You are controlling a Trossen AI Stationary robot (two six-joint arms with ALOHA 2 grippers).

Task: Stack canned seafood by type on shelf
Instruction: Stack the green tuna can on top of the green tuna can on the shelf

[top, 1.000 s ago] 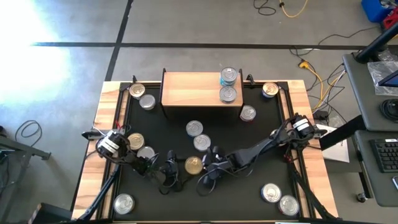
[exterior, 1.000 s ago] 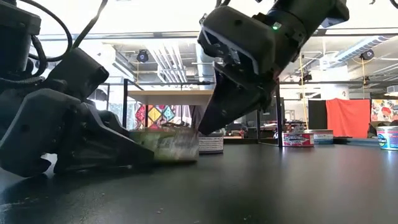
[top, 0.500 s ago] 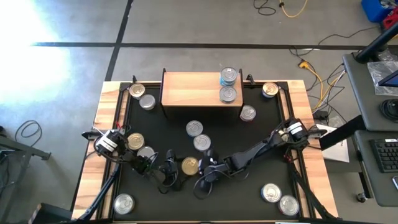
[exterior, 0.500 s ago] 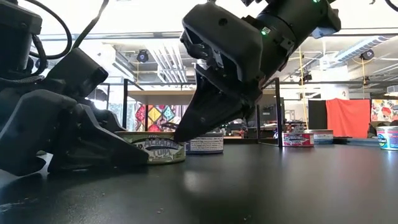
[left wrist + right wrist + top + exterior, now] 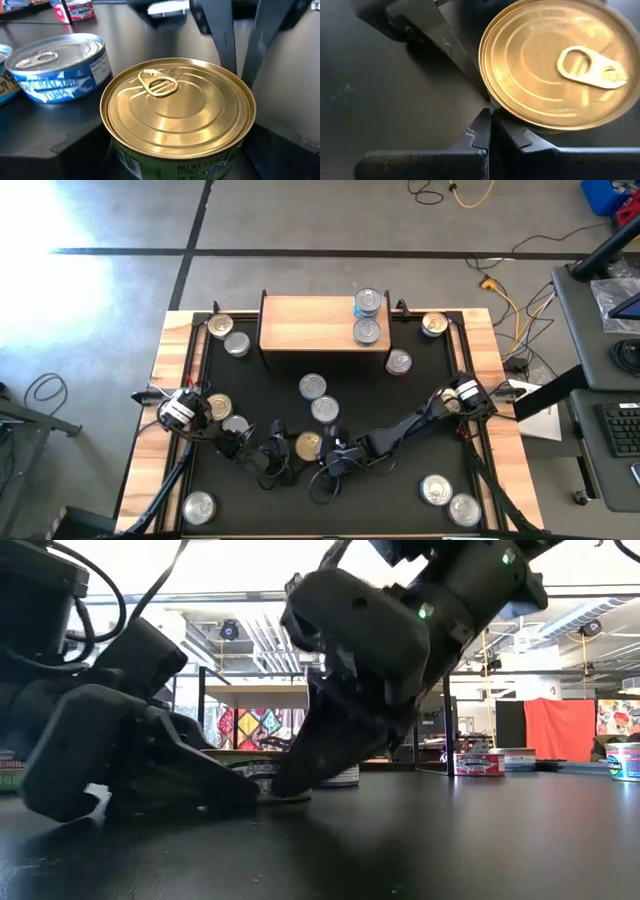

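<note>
Right now a gold-lidded tin sits flat on the black table top, toward the front and about midway across, caught between both arms. The left gripper lies low beside it with its jaws spread wide, and its wrist view shows the tin sitting between those dark fingers without my being able to tell whether they touch its wall. The right gripper comes in from the other side, fingers pinched together with nothing between them; their joined tips press right at the tin's rim. From table height both grippers meet at the tin, tips down on the surface.

Just behind it stand two silver-lidded tins, one behind the other, so the way back to the shelf is partly blocked. The shelf stands at the rear edge with two silver tins on its right end; the rest of its board is bare wood. More tins sit near the left arm, in the rear corners and in the front right corner. Open black surface lies to the right of the shelf's front and between the middle tins and the right arm.
</note>
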